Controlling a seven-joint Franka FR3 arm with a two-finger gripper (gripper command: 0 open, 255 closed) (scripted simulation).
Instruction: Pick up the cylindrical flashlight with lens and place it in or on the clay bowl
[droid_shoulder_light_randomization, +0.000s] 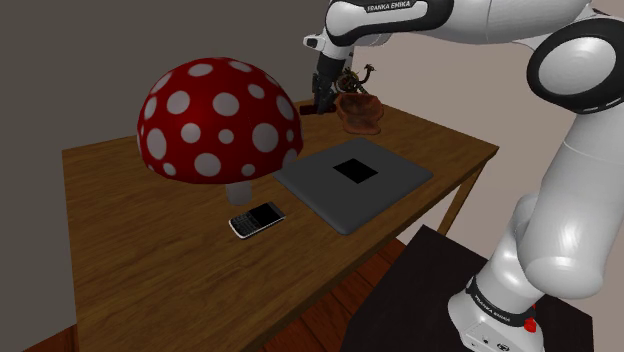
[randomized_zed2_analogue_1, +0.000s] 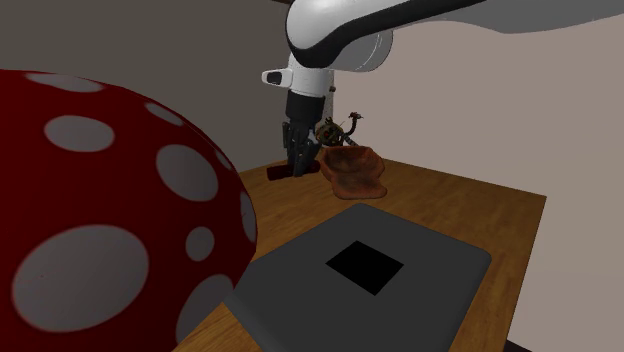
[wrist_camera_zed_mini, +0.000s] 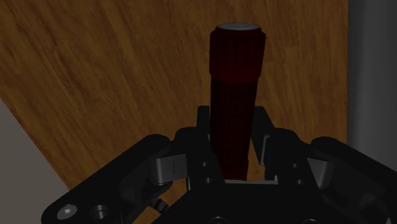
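Flashlight (wrist_camera_zed_mini: 236, 83), dark red, clasped crosswise by the gripper (wrist_camera_zed_mini: 233, 135), lies level, lens away from bowl (randomized_zed2_analogue_1: 357, 172).

The shoulder camera is looking down over the table (droid_shoulder_light_randomization: 120, 260) from beside the stand (droid_shoulder_light_randomization: 420, 290), facing its far edge. The second camera is sitting low, close behind the mushroom (randomized_zed2_analogue_1: 100, 200), facing the far corner. Both are sharing the mushroom, the grey slab (droid_shoulder_light_randomization: 355, 180) and that corner. The wrist camera is looking along the gripper (wrist_camera_zed_mini: 232, 118), close over the flashlight (wrist_camera_zed_mini: 236, 70) near the table's edge.
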